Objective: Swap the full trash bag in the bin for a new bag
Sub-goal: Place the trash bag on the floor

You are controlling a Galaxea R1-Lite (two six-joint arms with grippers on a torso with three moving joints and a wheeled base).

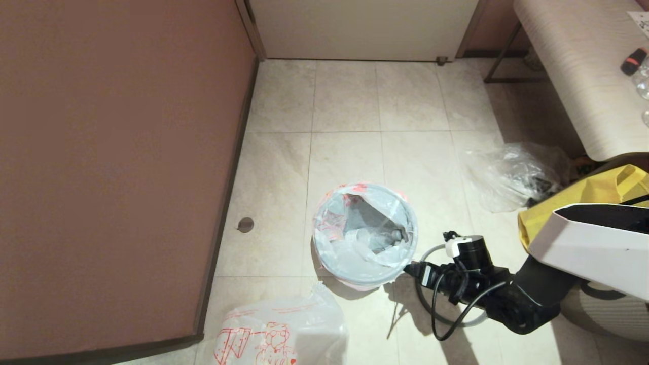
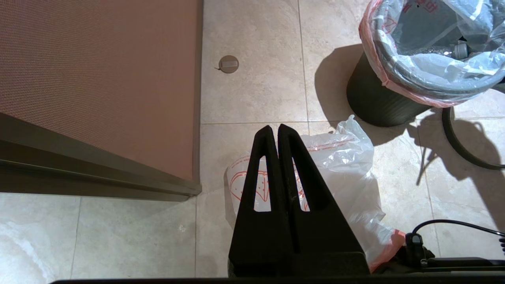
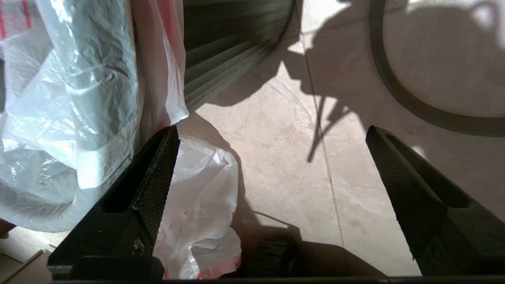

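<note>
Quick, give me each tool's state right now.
Left tool: closed, empty, above the new bag.
Right tool: open, holding nothing, beside the bin.

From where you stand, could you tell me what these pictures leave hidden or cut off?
- Contents of the full milky-white trash bag in the round black plastic bin: crumpled plastic hides some of them, every view.
- Red-printed new bag: head view's bottom edge cuts it; the shut left gripper covers its print.
- Open right gripper: its fingertips are hidden at the bin's side, head view.
</note>
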